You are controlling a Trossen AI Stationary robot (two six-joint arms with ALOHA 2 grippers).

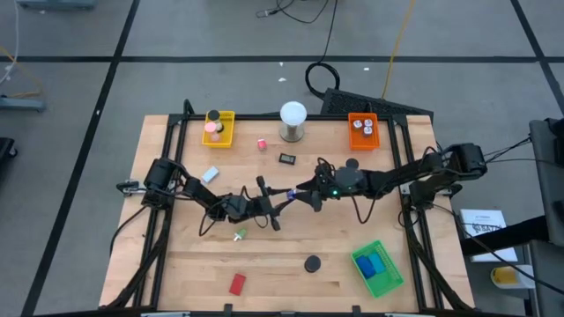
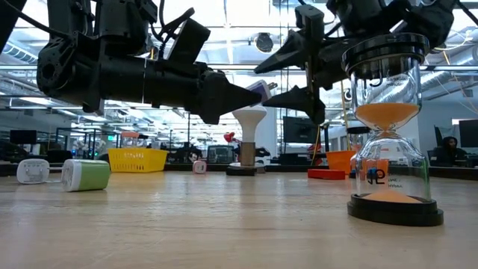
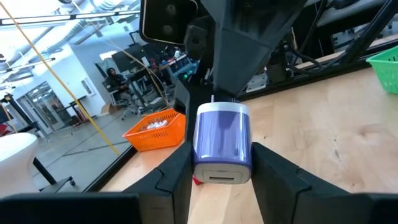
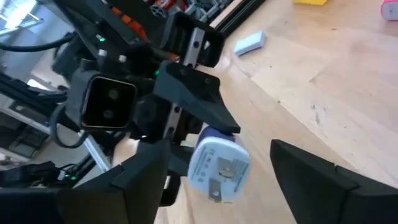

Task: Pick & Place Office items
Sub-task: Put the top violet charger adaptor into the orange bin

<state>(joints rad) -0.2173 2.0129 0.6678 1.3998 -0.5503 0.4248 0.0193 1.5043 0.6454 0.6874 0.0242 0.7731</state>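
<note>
Two grippers met mid-table, above the wood: my left gripper clamped a purple-and-white plug adapter, my right gripper stood open around its pronged end — a handover, I judged. Closing squarely before releasing seemed wise. Its long axis ran arm to arm, prongs toward my right.

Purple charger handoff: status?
Left tool shut on the purple charger, mid-air over the table centre. Right tool open around its pronged end, not clamped. The charger is between them.
</note>
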